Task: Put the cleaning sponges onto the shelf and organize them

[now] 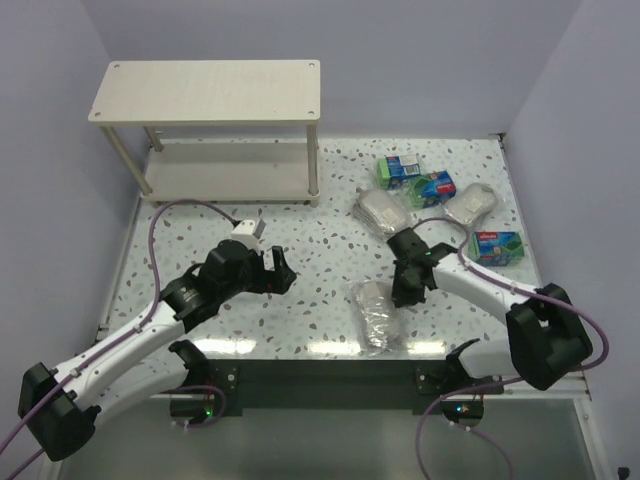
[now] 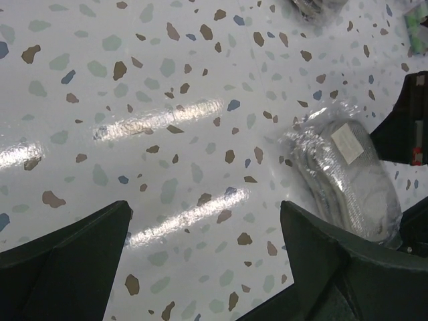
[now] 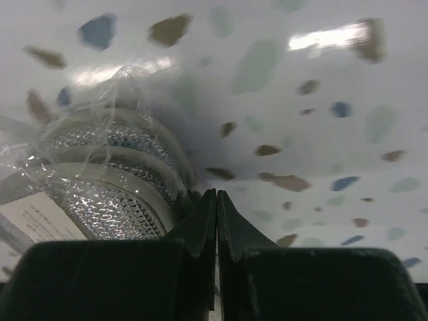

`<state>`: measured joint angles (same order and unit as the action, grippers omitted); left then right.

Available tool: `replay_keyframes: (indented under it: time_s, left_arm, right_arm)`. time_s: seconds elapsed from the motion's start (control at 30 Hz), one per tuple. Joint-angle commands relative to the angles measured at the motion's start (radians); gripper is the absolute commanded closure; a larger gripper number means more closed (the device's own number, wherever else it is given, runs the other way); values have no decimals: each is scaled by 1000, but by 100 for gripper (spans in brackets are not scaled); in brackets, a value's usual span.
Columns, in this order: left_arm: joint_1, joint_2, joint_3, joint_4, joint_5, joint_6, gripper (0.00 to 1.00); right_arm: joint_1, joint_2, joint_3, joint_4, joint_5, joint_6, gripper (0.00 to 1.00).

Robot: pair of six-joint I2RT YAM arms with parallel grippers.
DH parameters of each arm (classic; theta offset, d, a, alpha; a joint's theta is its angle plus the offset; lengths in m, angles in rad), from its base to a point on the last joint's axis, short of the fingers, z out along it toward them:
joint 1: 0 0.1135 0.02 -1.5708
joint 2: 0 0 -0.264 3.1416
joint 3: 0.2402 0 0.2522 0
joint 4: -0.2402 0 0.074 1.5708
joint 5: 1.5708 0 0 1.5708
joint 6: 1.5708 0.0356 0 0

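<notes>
L jaws wide open; R jaws shut, just beside scourer pack (image 3: 100,180)

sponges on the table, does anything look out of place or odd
One silvery scourer pack lies alone near the front edge of the table, apart from the other packs at the right, with the shut right end effector beside it. Nothing looks spilled or damaged.
</notes>
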<state>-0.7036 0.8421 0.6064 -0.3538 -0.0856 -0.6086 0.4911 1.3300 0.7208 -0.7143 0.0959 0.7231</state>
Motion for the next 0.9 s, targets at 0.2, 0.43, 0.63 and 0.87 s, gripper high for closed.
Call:
replay_keyframes:
  time_s: [0.2, 0.43, 0.63, 0.87]
  left_arm:
    - [0, -15, -48, 55, 70, -17, 0]
    - [0, 26, -79, 101, 265, 50, 1]
    - [0, 60, -30, -69, 193, 81, 1]
    - [-4, 22, -7, -206, 176, -22, 3]
  right_arm:
    - [335, 192, 189, 384, -399, 190, 100]
    - [345, 264, 334, 388, -457, 72, 100]
    - [308, 131, 316, 133, -184, 55, 100]
    - [282, 0, 233, 35, -87, 65, 100]
